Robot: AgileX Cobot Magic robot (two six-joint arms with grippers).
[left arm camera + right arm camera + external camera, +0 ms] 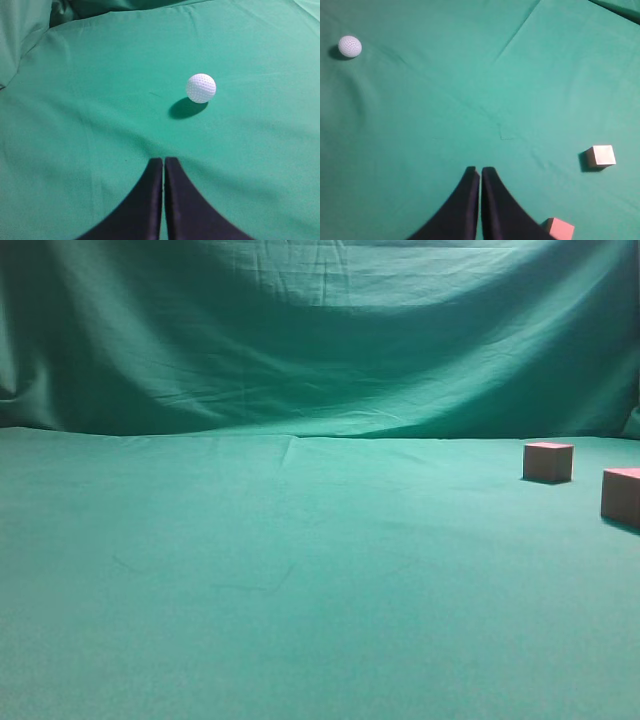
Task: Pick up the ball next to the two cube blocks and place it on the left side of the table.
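Left wrist view shows the small white dimpled golf ball (201, 88) resting free on the green cloth surface (90, 125), ahead of the closed, empty left claw (163, 162). The right claw (480, 172) is closed too, near the two reddish-brown cube blocks (600, 156). The task seems finished: the ball lies well apart from them.

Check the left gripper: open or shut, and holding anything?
Shut and empty: the left gripper has its jaws nearly together, and the ball lies free on the table.

Each gripper (163, 161) (480, 171) has smooth, matte black fingers curving to narrow tips.
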